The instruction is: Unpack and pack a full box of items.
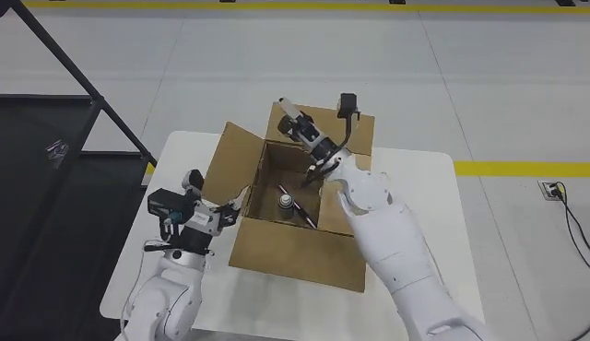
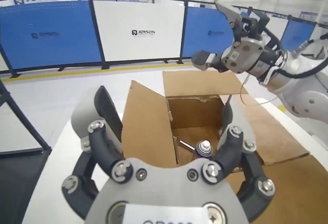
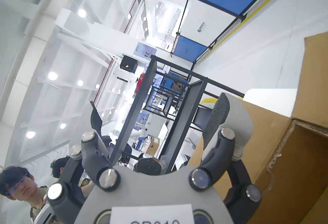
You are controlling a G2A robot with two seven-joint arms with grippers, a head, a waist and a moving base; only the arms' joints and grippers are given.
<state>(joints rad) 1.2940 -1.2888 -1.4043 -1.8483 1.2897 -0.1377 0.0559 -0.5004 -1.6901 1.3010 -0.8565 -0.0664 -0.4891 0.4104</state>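
Note:
An open cardboard box [image 1: 277, 244] stands on the white table [image 1: 424, 203] with its flaps spread out. On its floor lie a blue spray can with a white cap [image 1: 286, 198] [image 2: 204, 149] and a thin metal rod [image 1: 305, 212] [image 2: 186, 145]. My left gripper [image 1: 232, 209] [image 2: 166, 117] is open at the box's left side, with nothing between its fingers. My right gripper [image 1: 289, 118] [image 2: 215, 35] [image 3: 157, 117] hangs open and empty above the box's far flap [image 2: 200, 83], pointing away from the box.
A black metal frame [image 1: 74, 74] with a dark surface beneath it borders the table on the left. The table has bare room to the right of the box. Blue and white fence panels [image 2: 138, 30] stand across the floor behind.

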